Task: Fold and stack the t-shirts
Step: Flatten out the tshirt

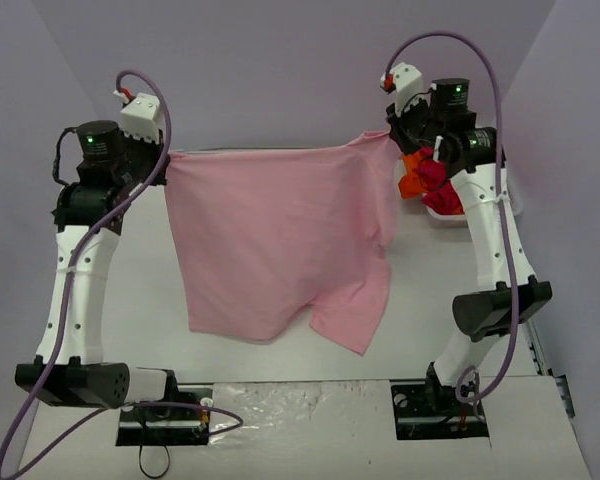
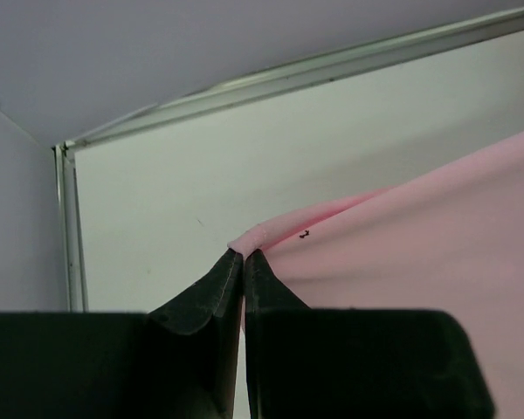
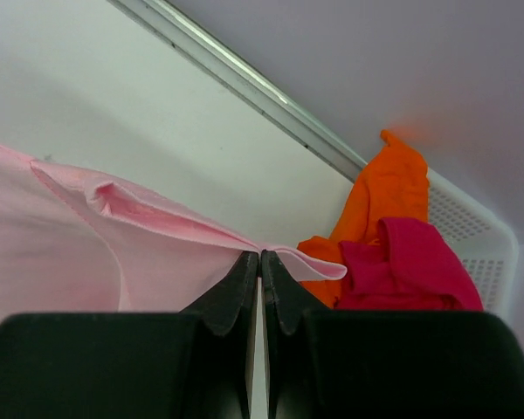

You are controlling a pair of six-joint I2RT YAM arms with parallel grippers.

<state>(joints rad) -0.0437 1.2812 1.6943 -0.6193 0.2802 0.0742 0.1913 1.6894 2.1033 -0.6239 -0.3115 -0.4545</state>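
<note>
A light pink cloth t-shirt (image 1: 280,240) hangs between the left end effector (image 2: 243,253) and the right end effector (image 3: 260,253), over the white tabletop (image 1: 280,362). To its right, a white plastic mesh basket (image 3: 473,225) holds an orange cloth t-shirt (image 3: 389,188) and a magenta-red cloth t-shirt (image 3: 410,262).

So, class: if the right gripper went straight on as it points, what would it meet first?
The pink shirt it pinches; past that, probably bare table. The orange shirt sits just right of that line; depth is unclear.

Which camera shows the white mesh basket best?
The right wrist view: the basket shows its mesh wall, with the orange shirt and magenta shirt heaped in it. In the top view only a sliver peeks out behind the right arm. The left wrist view misses it.
</note>
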